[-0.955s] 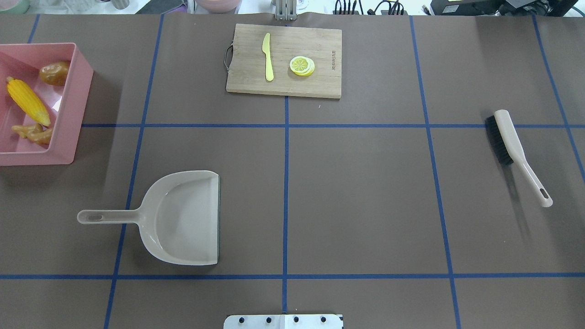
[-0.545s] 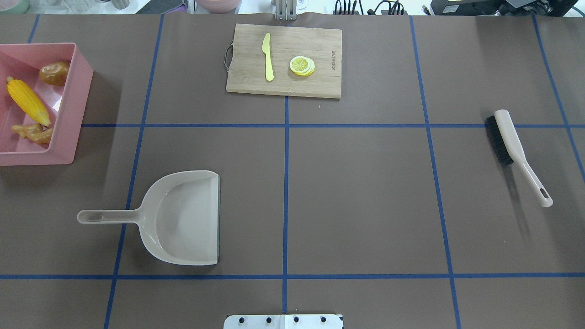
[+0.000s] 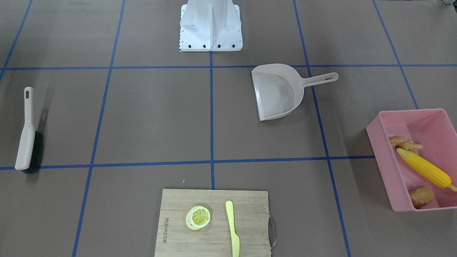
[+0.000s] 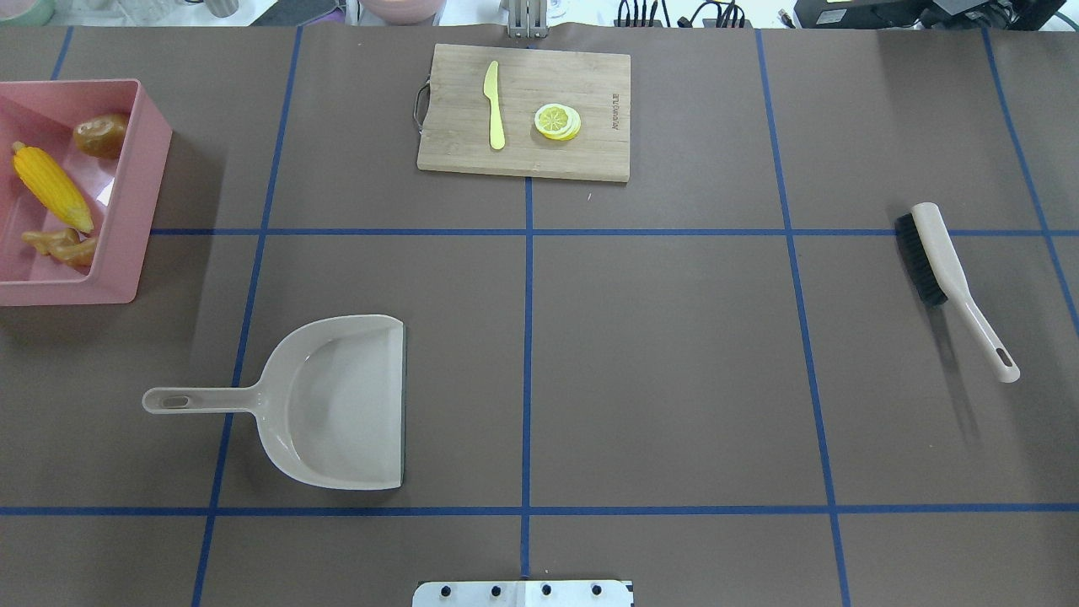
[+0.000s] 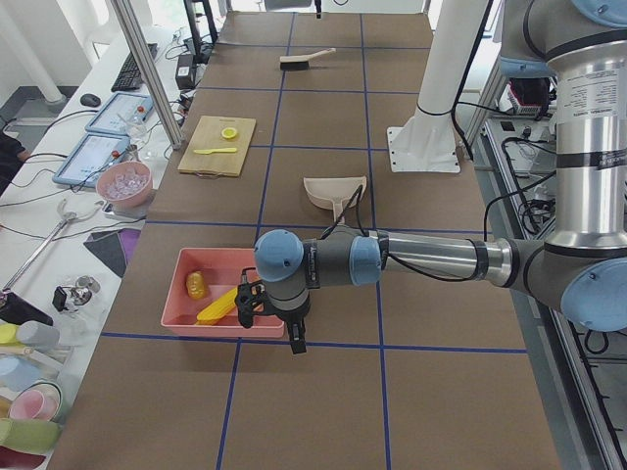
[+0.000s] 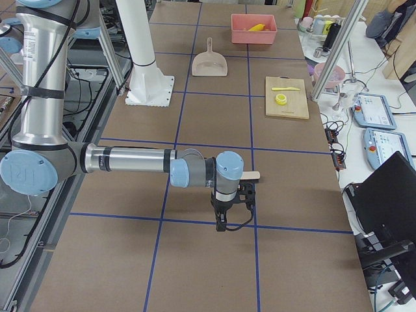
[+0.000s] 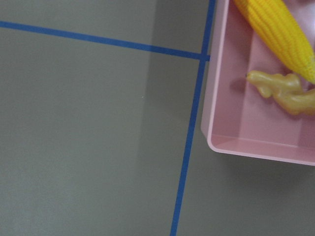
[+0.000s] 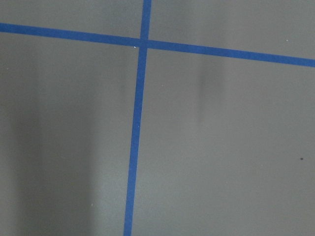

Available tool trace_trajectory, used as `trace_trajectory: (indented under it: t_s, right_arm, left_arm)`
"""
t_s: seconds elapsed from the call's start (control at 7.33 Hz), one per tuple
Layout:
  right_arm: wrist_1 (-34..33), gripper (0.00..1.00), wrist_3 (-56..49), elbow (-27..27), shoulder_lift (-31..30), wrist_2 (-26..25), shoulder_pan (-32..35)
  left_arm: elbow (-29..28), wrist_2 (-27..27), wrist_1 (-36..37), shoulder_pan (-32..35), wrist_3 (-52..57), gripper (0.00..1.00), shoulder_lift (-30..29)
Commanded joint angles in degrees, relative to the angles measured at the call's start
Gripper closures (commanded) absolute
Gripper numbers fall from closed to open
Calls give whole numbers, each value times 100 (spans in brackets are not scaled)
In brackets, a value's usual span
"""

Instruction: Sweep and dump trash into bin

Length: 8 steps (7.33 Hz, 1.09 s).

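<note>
One bin [image 4: 135, 194] holds three — corn cob [image 4: 50, 187], ginger root [image 4: 61, 246], potato [image 4: 101, 135].

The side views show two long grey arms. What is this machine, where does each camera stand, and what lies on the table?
It is a robot with two arms at a table. The side views show its left arm and right arm; two cameras look down from above, two ride on the wrists. A pink tub holds a corn cob, ginger root and potato. A dustpan, a brush, and a cutting board with knife and lemon slice lie free. Whether the fingers are open cannot be told.
</note>
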<state>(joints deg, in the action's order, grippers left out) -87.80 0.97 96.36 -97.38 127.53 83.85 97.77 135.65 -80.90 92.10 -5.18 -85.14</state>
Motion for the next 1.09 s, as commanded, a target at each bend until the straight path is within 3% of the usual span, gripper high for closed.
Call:
trace_trajectory:
  t_s: [0.0, 0.14, 0.27, 0.55, 0.95]
  right_arm:
    - [9, 0, 0, 5, 0, 0, 0]
    - [9, 0, 0, 5, 9, 0, 0]
    - [9, 0, 0, 5, 9, -9, 0]
    - [9, 0, 0, -3, 0, -9, 0]
    - [0, 0, 0, -3, 0, 0, 0]
  left_arm:
    - [-573, 6, -842, 1, -10, 2, -214]
    - [-801, 14, -1293, 1, -44, 2, -196]
    - [-769, 15, -1323, 1, -45, 2, -240]
    - [-602, 565, -1289, 1, -54, 2, -214]
    - [-417, 560, -1262, 10, -45, 2, -126]
